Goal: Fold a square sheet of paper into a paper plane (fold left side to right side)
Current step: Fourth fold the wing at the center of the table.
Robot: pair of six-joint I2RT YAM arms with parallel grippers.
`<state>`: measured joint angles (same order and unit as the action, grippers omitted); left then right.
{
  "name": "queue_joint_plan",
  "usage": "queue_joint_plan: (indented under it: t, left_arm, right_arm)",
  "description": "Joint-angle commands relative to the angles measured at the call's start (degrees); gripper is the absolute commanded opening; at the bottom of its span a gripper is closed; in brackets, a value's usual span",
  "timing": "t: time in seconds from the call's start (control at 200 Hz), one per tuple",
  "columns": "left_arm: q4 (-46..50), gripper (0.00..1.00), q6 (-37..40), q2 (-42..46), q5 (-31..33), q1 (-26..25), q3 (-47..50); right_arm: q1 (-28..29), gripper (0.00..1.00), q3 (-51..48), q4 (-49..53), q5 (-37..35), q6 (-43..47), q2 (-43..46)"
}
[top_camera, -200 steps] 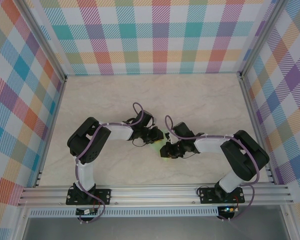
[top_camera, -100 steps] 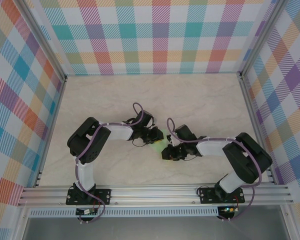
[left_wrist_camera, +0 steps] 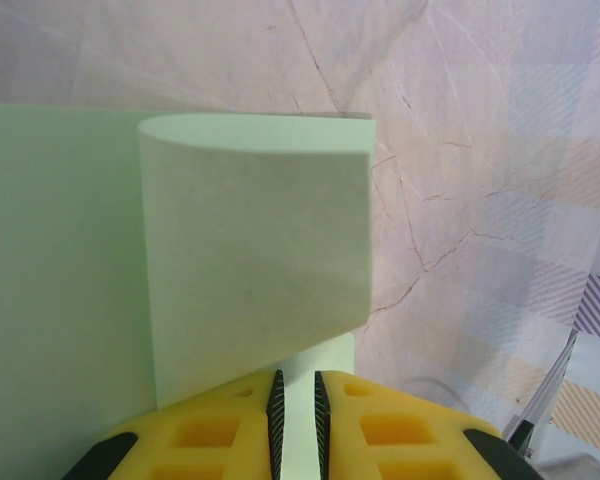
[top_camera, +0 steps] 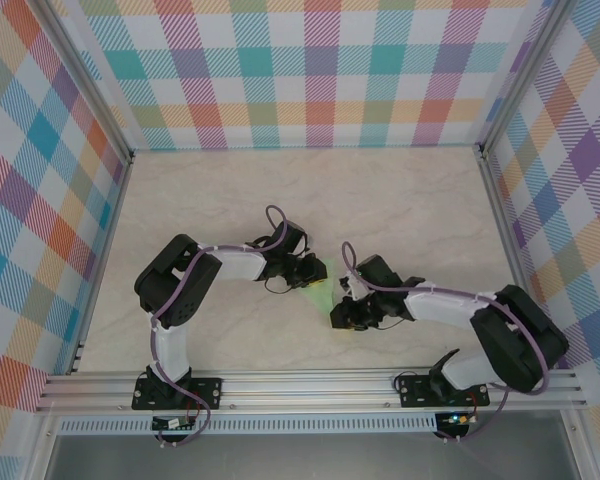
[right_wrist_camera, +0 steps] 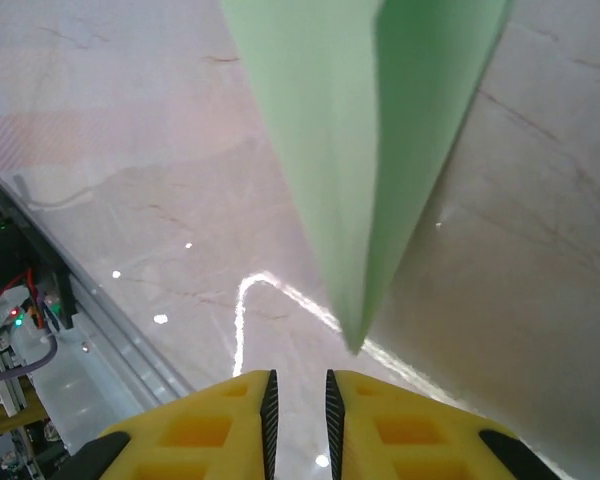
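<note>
Since the earlier frames the right arm had swung its elbow toward the lower right of the top view and drawn its gripper down and away from the paper; the left arm had held its place.

The left arm rose from its base at lower left, bent sharply at the elbow, and reached rightward to the middle of the table [top_camera: 410, 200]; the left gripper [top_camera: 313, 272] had its yellow pads pressed close on the square sheet of paper [left_wrist_camera: 255, 260], pale green showing in the slit; one flap curled up over the flat part. The sheet lay at frame centre, between the two grippers.

The right arm stretched leftward, low and long; the right gripper [right_wrist_camera: 298, 395] was partly open on nothing, the paper's pointed corner hanging just beyond its fingertips.
</note>
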<state>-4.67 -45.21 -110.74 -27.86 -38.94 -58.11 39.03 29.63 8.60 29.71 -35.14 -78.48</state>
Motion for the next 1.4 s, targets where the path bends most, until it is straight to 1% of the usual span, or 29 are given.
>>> queue_joint_plan:
  t: [0.0, 0.09, 0.15, 0.25, 0.375, 0.53, 0.695, 0.875, 1.105, 1.395]
  left_arm:
    - [6.36, 0.19, 0.63, -0.65, 2.72, -0.52, 1.56]
    - [6.30, 0.19, 0.61, -0.68, 2.74, -0.48, 1.51]
    - [6.25, 0.19, 0.57, -0.69, 2.63, -0.52, 1.53]
    - [5.96, 0.19, 0.45, -0.71, 2.60, -0.61, 1.70]
    - [5.97, 0.19, 0.41, -0.54, 2.41, -0.61, 1.63]
    - [6.20, 0.19, 0.84, -0.35, 2.54, -0.53, 1.06]
    - [7.72, 0.19, 2.46, -0.61, 2.68, 0.40, -0.81]
    - [8.38, 0.19, 5.64, -1.44, 2.23, 4.34, -2.89]
    - [9.02, 0.19, 9.29, -5.60, 0.00, 9.58, -7.52]
    - [11.16, 0.19, 11.36, -9.99, -2.24, 15.76, -14.11]
  right_arm:
    - [0.35, 0.22, 3.46, 3.46, -0.67, 0.91, 3.55]
    - [0.26, 0.21, 5.33, 1.81, -1.15, 0.43, 3.30]
    - [0.26, 0.19, 6.51, 1.04, -2.41, 0.00, 2.00]
    - [0.26, 0.15, 7.12, -1.84, -5.06, -1.83, -1.02]
    - [0.33, 0.13, 7.03, -4.28, -6.04, -3.60, -5.72]
    - [0.32, 0.13, 6.42, -2.06, -7.84, -3.89, -10.28]
    - [0.35, 0.13, 5.79, 2.42, -9.78, -3.80, -12.17]
    - [0.33, 0.12, 4.07, 5.02, -10.43, -3.42, -12.90]
    - [0.31, 0.05, 3.78, 7.28, -9.39, -1.71, -14.81]
    - [0.32, 0.04, 3.24, 7.69, -9.85, -1.18, -15.30]
